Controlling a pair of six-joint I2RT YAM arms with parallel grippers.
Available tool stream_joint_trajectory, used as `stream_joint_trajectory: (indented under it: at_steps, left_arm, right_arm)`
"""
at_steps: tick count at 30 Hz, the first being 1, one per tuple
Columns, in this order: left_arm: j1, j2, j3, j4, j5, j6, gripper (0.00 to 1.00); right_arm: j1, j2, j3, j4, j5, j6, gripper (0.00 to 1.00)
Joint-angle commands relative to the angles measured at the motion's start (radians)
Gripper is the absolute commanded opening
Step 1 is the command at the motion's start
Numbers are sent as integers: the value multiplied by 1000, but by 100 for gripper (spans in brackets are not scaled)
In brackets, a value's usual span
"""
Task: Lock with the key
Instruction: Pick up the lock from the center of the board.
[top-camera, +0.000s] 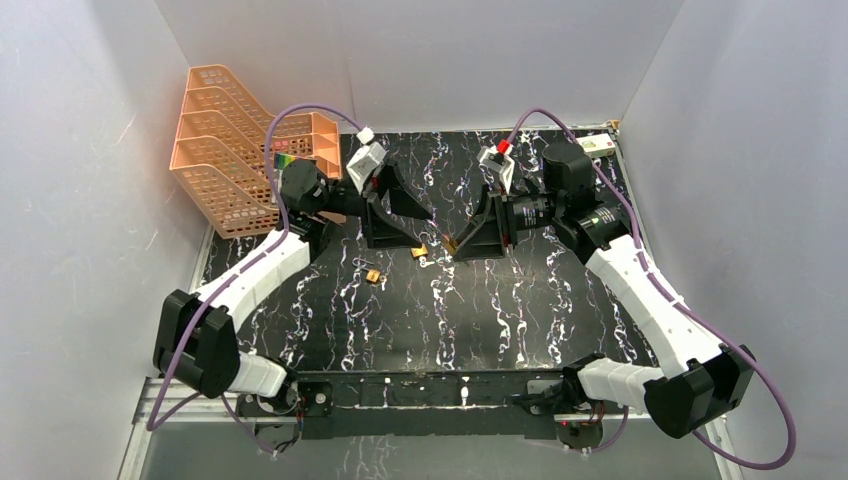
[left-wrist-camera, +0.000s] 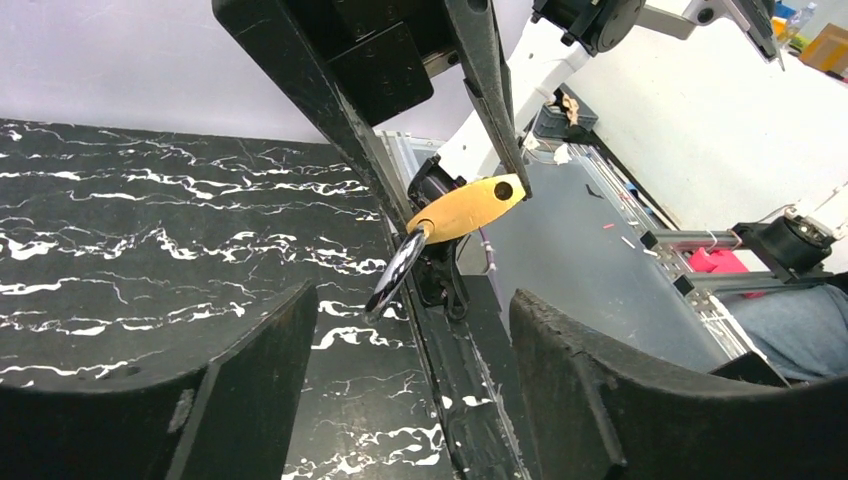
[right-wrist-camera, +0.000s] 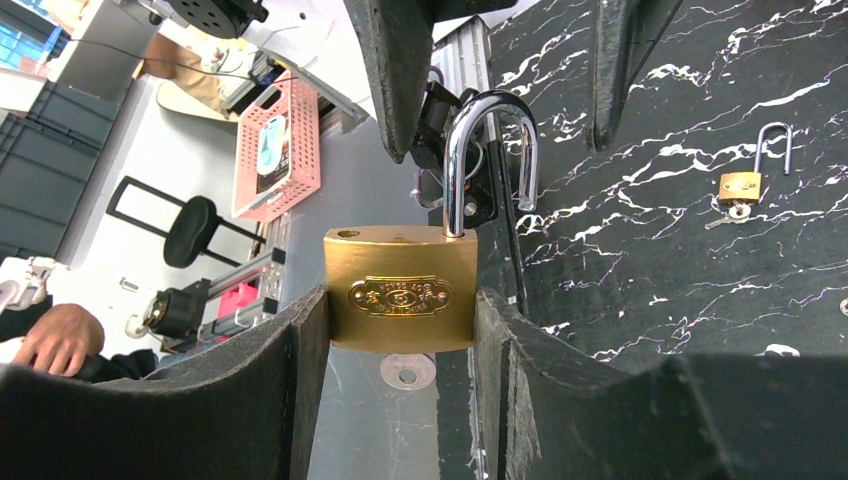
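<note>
Black padded fingers (right-wrist-camera: 290, 400) of the right gripper (right-wrist-camera: 400, 305) are clamped on the two narrow sides of a brass padlock (right-wrist-camera: 400, 285), which hangs above the table (top-camera: 500, 320) near its middle, somewhat closer to the far edge. The steel shackle (right-wrist-camera: 487, 140) stands open: one leg sits in the body, while the free end is turned away from its hole. A silver key (right-wrist-camera: 407, 372) sticks out under the padlock's body. Facing it from the other side, the left gripper (left-wrist-camera: 410, 390) has its fingers spread wide and holds nothing. In the right wrist view the shackle's loop lies between those two fingertips, close to one of them, though contact cannot be judged. A small padlock (right-wrist-camera: 741, 186) with its own key lies flat on the black marbled surface, left of the middle. An orange file rack (top-camera: 240, 150) stands at the far left corner.
</note>
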Motion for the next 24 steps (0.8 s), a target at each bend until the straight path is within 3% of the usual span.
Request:
stream_joint_trajectory:
  at_steps: [1, 5, 8, 9, 11, 12, 16, 18, 21, 24]
  left_arm:
    - [-16, 16, 58, 50, 39, -9, 65]
    - [-18, 27, 69, 52, 32, -12, 57]
    - [-22, 41, 85, 52, 43, -20, 46]
    - [-23, 47, 95, 52, 50, -25, 38]
    - [-27, 63, 116, 54, 73, -36, 9]
    - [-28, 72, 125, 54, 78, -47, 0]
    - [-31, 87, 139, 55, 100, -59, 0]
    - [-35, 97, 152, 55, 134, -78, 0]
    - [-48, 128, 190, 54, 218, -139, 0]
    - [-56, 135, 201, 51, 258, -165, 0]
  right_arm:
    - [5, -34, 7, 32, -44, -7, 11]
    - [6, -34, 5, 23, -29, -17, 11]
    - [6, -31, 2, 23, -30, -19, 11]
    - [6, -29, 2, 23, -29, -20, 11]
    - [6, -28, 3, 23, -30, -20, 11]
    - [6, -29, 3, 23, -31, -20, 11]
    - [6, -27, 6, 5, -24, -33, 13]
    - [6, -22, 17, -30, -18, -51, 25]
    - [6, -7, 54, -102, 3, -102, 56]
    - [6, 8, 115, -159, 45, -148, 69]
